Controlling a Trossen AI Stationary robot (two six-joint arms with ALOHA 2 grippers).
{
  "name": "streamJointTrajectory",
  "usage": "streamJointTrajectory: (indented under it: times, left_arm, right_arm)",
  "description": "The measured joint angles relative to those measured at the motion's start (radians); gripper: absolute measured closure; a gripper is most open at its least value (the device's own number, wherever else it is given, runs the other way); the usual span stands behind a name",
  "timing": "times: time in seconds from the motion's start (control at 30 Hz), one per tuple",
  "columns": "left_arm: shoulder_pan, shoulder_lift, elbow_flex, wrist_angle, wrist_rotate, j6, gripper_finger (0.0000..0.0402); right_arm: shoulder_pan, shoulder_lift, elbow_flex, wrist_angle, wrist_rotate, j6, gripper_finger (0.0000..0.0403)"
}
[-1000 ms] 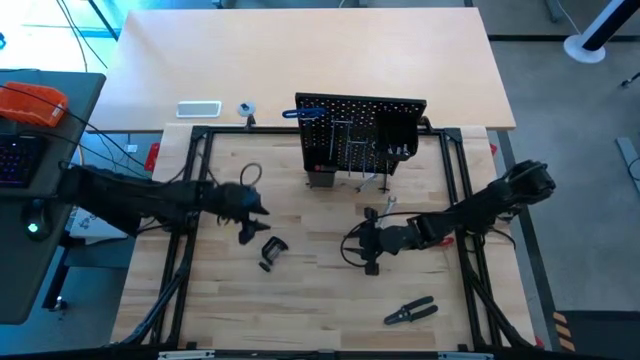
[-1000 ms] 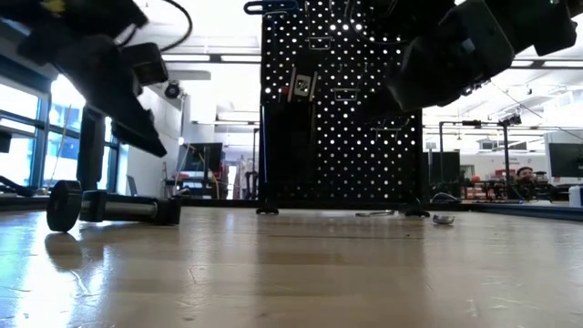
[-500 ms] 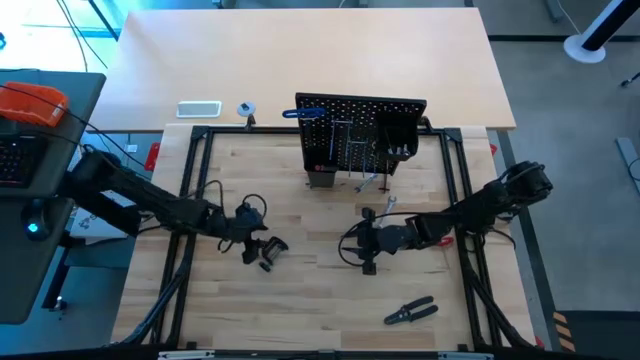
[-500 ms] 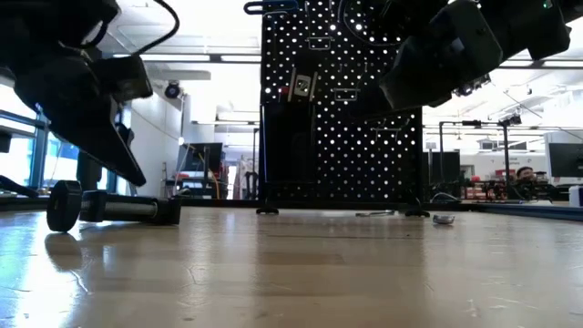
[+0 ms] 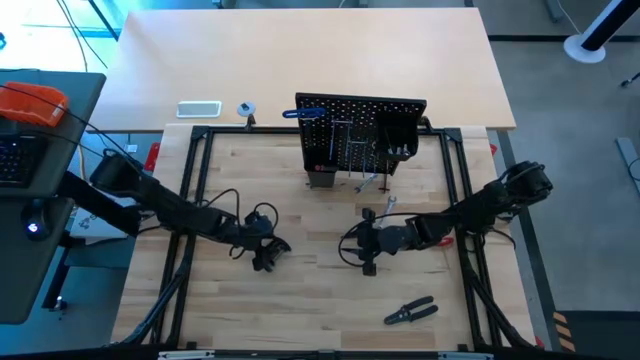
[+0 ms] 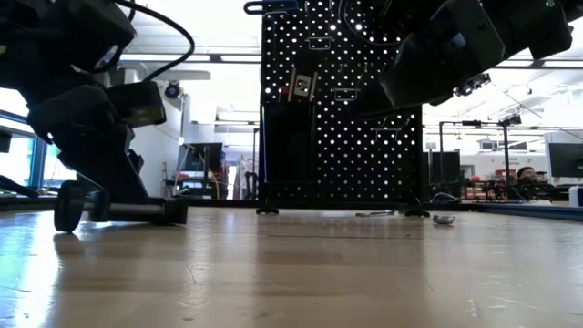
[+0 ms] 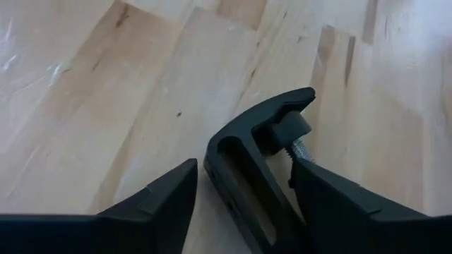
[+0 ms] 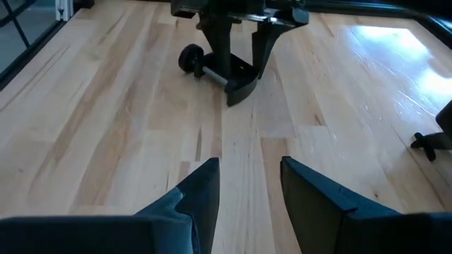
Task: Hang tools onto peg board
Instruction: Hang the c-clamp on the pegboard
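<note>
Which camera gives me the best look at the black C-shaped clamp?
Left wrist view: black C-shaped clamp fills it, between the open left claw. High view shows it tiny; low view, partly hidden; right wrist, far off.

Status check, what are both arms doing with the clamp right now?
Left gripper down at the clamp, jaws open astride it, not closed. Right gripper hovering mid-table, empty. Nothing in the way.

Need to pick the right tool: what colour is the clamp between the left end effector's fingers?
Black C-shaped clamp with a silver screw; left wrist view shows it best.
</note>
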Motion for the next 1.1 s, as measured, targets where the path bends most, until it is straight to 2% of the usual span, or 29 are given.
streamJointTrajectory:
  times: [0.1,0.27,0.47,0.73,0.97,1.1]
  left_arm:
    - [0.0,0.022,-0.001,0.042,-0.011,0.029,0.022]
    - [0.001,0.03,-0.007,0.131,-0.067,0.17,0.0332]
    - [0.008,0.031,-0.006,0.284,-0.134,0.337,0.0335]
    - [0.015,0.03,0.079,0.302,-0.207,0.53,0.0335]
    - [0.015,0.029,0.164,0.275,-0.276,0.698,0.0335]
    - [0.015,0.029,0.202,0.243,-0.315,0.767,0.0335]
  right_arm:
    - [0.0,0.0,0.0,0.005,0.0,-0.002,0.0256]
    - [0.0,0.0,0.0,0.006,0.0,0.004,0.0256]
    - [-0.001,0.0,0.0,0.005,0.031,0.02,0.0256]
    - [-0.001,0.0,0.0,0.005,0.067,0.023,0.0256]
    - [-0.001,-0.002,0.0,-0.105,0.232,0.04,0.0256]
    - [0.018,-0.002,0.0,-0.232,0.388,0.07,0.0256]
